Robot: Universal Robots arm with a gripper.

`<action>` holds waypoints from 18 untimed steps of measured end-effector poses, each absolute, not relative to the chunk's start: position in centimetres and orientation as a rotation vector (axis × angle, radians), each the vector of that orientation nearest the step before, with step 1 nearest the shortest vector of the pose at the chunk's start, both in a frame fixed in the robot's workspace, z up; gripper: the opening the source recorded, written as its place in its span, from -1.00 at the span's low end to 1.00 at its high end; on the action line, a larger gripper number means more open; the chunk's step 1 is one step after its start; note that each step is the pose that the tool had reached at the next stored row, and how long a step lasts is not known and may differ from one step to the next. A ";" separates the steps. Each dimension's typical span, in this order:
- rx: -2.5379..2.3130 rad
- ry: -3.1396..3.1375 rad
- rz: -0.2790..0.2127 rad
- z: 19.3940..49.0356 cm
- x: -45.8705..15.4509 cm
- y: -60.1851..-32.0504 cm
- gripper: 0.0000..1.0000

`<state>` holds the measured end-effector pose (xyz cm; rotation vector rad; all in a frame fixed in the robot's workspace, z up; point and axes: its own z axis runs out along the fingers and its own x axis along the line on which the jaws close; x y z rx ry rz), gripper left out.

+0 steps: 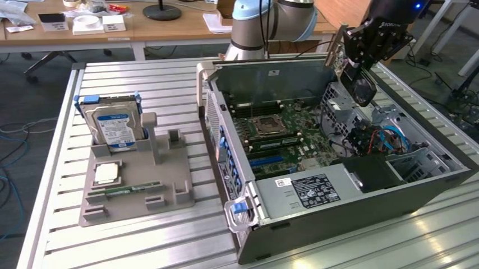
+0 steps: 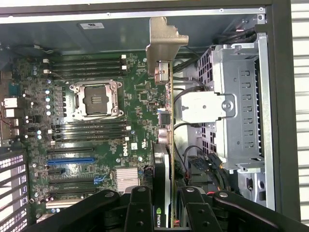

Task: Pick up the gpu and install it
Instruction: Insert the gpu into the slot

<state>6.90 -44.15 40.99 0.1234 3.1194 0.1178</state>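
**Gpu (image 1: 364, 89) clamped in gripper (image 1: 358, 63) above open computer case (image 1: 344, 224)**

Slatted metal table (image 1: 150, 78) carries everything. On the exterior view's right lies the computer case, on its side with the cover off, so the green motherboard (image 1: 284, 120) faces up. The robot arm (image 1: 270, 22) rises behind the case's far wall. On the exterior view's left, well apart from the case, sits a grey holder (image 1: 172, 174). A hard drive (image 1: 112, 126) with a blue label stands upright at its far end. A square processor chip (image 1: 107, 174) and a narrow green memory stick (image 1: 127, 190) lie flat nearer the front.

The gripper hangs over the case's far corner at the exterior view's right, closed on the gpu. The card is held up off the motherboard, above the case's rim. Its black fan block points down toward the silver drive cage (image 1: 351, 120).

In the wrist view the gpu (image 2: 171, 111) shows edge-on as a thin green line. It runs between the motherboard (image 2: 135, 96) and the drive cage (image 2: 241, 96). Its silver end bracket (image 2: 164, 43) is at the end farthest from the gripper, toward the case's wall. The black fingers (image 2: 139, 210) press on both faces of the card at the fan block end. The empty processor socket (image 2: 94, 99) lies off to one side of the card.
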 end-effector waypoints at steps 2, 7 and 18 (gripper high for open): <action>0.123 3.119 0.118 41.0 6.9 -44.2 -0.46; 0.109 3.120 0.118 41.0 6.9 -44.1 -0.46; -0.018 3.125 0.119 41.0 6.9 -44.1 -0.46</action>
